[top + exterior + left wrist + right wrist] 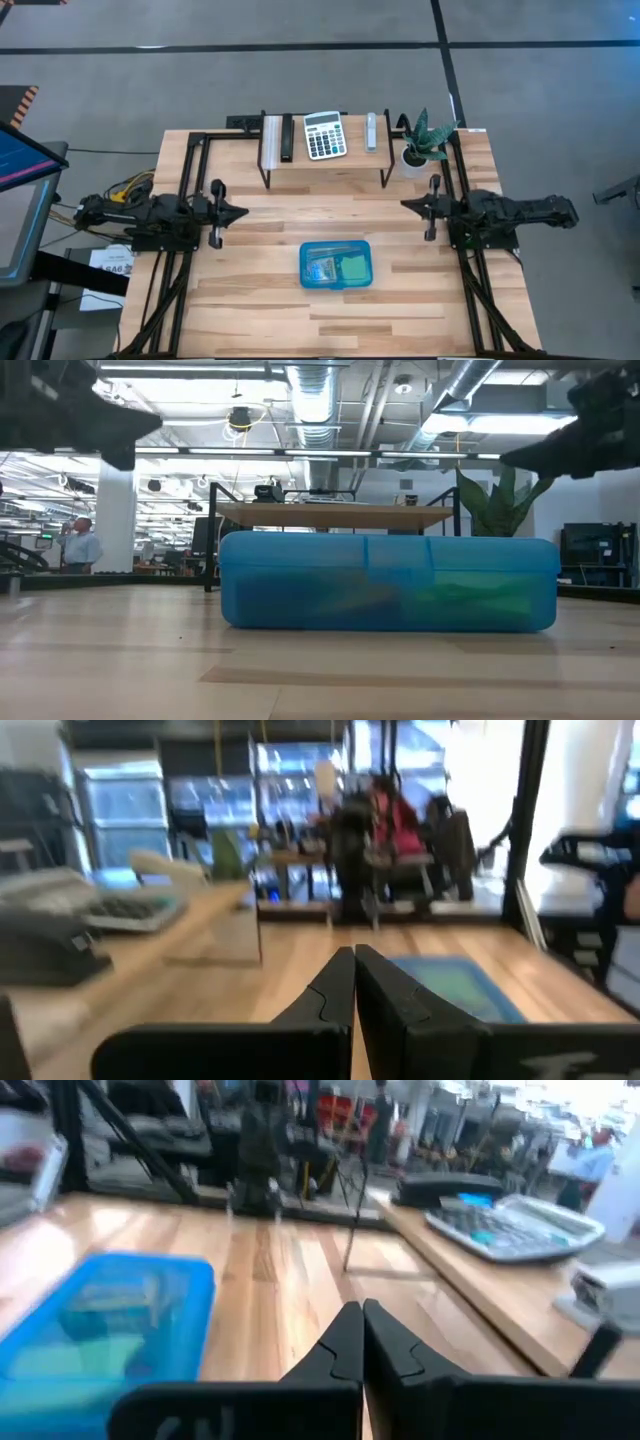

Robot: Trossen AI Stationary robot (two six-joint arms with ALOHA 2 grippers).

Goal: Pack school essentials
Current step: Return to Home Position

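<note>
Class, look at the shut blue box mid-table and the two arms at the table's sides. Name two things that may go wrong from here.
1. The blue box looks shut, but no view shows whether it is latched. If it is lifted, it might spill.
2. The right pincer, shut, hangs near the potted plant, and a careless swing may tip the plant. The left pincer, also shut, waits on the opposite side.

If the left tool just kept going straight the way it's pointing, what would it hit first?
Probably the right tool, which faces it across the table. The left tool points along the bare strip between the wooden shelf and the blue box, seemingly missing both.
</note>
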